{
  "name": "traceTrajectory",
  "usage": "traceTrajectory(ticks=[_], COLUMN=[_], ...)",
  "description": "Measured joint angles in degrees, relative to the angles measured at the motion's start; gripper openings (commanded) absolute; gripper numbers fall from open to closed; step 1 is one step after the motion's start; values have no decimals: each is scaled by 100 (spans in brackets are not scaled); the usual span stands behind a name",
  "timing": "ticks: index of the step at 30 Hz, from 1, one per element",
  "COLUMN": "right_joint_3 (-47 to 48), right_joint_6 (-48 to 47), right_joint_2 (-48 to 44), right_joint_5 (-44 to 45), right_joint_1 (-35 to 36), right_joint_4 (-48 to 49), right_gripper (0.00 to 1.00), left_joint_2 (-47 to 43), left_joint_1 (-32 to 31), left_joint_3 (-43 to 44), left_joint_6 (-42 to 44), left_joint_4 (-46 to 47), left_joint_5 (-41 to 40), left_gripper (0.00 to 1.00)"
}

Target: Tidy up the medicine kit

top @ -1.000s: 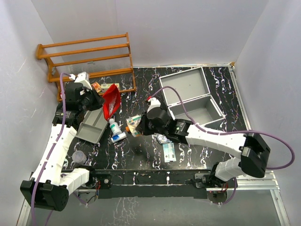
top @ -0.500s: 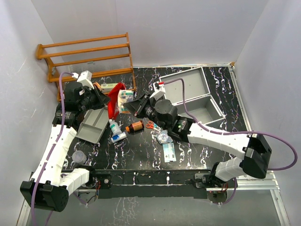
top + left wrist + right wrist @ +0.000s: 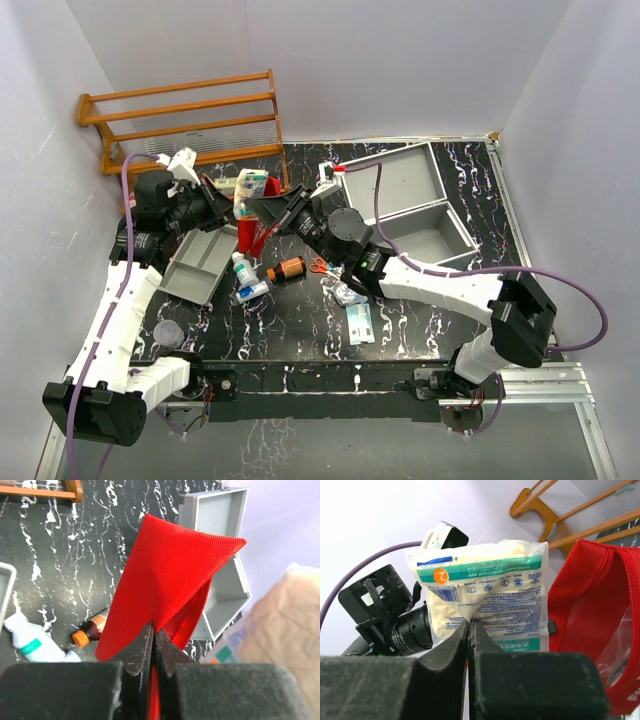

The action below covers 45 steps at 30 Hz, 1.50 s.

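**Inspection: pouch and packet both held, rear left of surface**

1. The left fingers point(image 3: 151, 646) are pressed together on a fold of the red pouch point(image 3: 165, 575), pinching the fabric at its edge. The overhead view shows the pouch point(image 3: 250, 228) held above the black marbled surface point(image 3: 300, 320), in front of the wooden rack point(image 3: 180, 120) and just right of the grey tray point(image 3: 195, 265).

2. The right fingers point(image 3: 465, 635) are clamped on the bottom edge of a white packet point(image 3: 485, 590) with green bands and printed text. The packet stands upright.

3. From above, the packet point(image 3: 252, 184) sits at the pouch's top edge. In the right wrist view it overlaps the pouch's open rim point(image 3: 590, 605) (whether it has entered the opening cannot be told).

4. Items lying on the surface below the pouch: a white bottle point(image 3: 243, 270), a brown bottle point(image 3: 287, 269) and scissors point(image 3: 320, 265). Blister packs point(image 3: 360, 322) lie nearer the arm bases.

5. The grey case point(image 3: 430, 235) stands open at rear right, well apart from the pouch.
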Motion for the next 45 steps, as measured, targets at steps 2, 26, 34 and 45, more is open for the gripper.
traceTrajectory(ticks=[2, 26, 34, 45], right_joint_3=[0, -337, -356, -330], right_joint_6=[-85, -514, -461, -317], right_joint_2=[68, 455, 514, 498], right_joint_5=[-61, -514, -538, -369], right_joint_1=[-9, -190, -258, -304], right_joint_4=[173, 1086, 1080, 199], right_gripper=[0, 0, 27, 51], left_joint_2=[4, -2, -2, 0], left_joint_1=[0, 0, 0, 0], left_joint_3=[31, 479, 483, 492], left_joint_6=[-157, -621, -597, -328], left_joint_4=[-7, -302, -367, -428], left_joint_5=[131, 505, 487, 291], left_gripper=[0, 0, 0, 0])
